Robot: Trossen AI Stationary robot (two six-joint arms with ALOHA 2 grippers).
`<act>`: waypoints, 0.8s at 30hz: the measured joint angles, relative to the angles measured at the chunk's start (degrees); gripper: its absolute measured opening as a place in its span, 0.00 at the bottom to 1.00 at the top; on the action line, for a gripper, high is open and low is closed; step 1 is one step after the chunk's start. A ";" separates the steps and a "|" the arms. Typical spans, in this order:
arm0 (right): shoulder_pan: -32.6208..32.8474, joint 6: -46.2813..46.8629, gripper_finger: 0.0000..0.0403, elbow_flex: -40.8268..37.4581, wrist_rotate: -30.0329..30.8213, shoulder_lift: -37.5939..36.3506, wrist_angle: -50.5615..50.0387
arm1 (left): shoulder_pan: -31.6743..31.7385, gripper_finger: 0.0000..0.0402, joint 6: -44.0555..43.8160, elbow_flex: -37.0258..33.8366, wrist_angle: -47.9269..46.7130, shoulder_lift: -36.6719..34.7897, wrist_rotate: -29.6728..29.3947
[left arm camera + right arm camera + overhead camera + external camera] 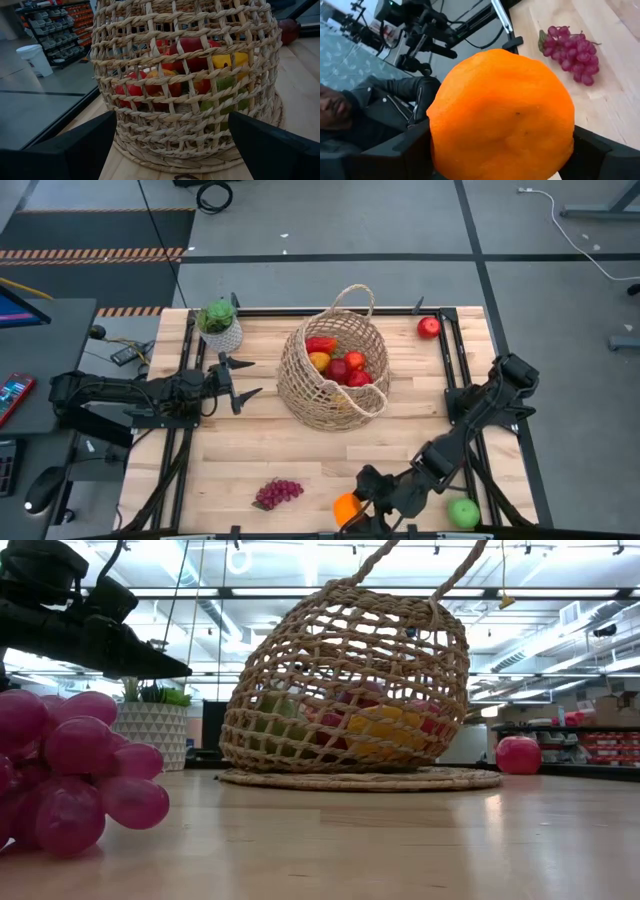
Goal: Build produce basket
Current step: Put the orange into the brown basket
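Note:
The tan wicker basket (333, 375) stands mid-table on its flat woven base (345, 778), with red and yellow produce (340, 363) inside. My left gripper (252, 378) waits open just left of it, its fingers (75, 150) level toward the basket wall (185, 75). At the table's near edge my right gripper (352, 506) is shut on an orange (502, 115). A purple grape bunch (278, 493) lies to the orange's left. A green apple (463, 513) rests at the near right corner and a red apple (428, 328) at the far right. My right gripper pinches the orange between its two fingers (402, 150), one on each opposite side (437, 145). The fingers reach from the table's right toward its left, slanting slightly down. The orange sits clear of the tabletop, which shows well beyond it with the grapes (570, 52).
A green plant in a white pot (220, 325) stands at the far left, close behind my left gripper. A person in a dark jacket (375, 107) is beyond the table's near edge. Bare wood lies between the basket and the near edge.

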 joint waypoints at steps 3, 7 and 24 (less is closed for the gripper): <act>-0.63 -0.91 0.81 0.00 -1.10 0.00 0.05 | 0.01 0.97 0.00 0.01 0.00 -0.02 0.00; -1.27 -1.33 0.81 0.00 -1.79 0.00 0.08 | 0.01 0.97 0.00 0.01 0.00 -0.01 0.00; -2.21 -3.32 0.81 0.00 2.68 -0.01 -5.10 | 0.00 0.97 0.00 -0.01 0.00 0.00 0.00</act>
